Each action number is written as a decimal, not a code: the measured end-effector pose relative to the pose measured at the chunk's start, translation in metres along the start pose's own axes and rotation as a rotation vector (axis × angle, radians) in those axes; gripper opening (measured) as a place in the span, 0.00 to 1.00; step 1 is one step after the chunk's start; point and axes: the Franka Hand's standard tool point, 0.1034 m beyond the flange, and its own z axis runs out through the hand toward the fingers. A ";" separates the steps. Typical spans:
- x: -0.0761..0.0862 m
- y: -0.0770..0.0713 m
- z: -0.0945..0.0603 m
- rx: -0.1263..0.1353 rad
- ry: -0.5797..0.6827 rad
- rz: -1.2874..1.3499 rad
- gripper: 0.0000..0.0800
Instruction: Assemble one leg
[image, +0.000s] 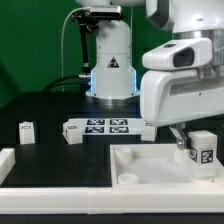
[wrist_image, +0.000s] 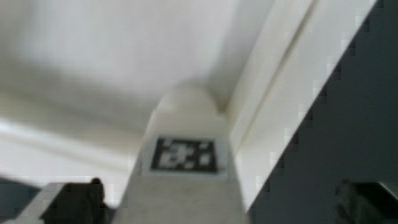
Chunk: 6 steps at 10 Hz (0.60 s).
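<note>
One leg (image: 203, 150), a small white block with a black-and-white tag, stands upright at the exterior view's right on the large white tray (image: 140, 170). My gripper (image: 190, 142) hangs right over it. In the wrist view the leg (wrist_image: 185, 160) runs up between my two dark fingers (wrist_image: 75, 200), close to one and well apart from the other. The gripper (wrist_image: 222, 198) is open around the leg. Whether the leg's foot sits in a socket is hidden. A second leg (image: 27, 130) stands on the table at the exterior view's left.
The marker board (image: 100, 126) lies mid-table in front of the robot base (image: 110, 75). Another white part (image: 6, 160) sits at the left edge. A white rail (image: 60, 205) runs along the front. The tray's raised rim (wrist_image: 294, 80) borders the dark table.
</note>
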 end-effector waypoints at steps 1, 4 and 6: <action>0.002 0.000 -0.001 0.023 -0.084 0.001 0.81; 0.009 0.006 0.000 0.016 -0.049 0.008 0.81; 0.009 0.006 0.001 0.015 -0.045 0.006 0.66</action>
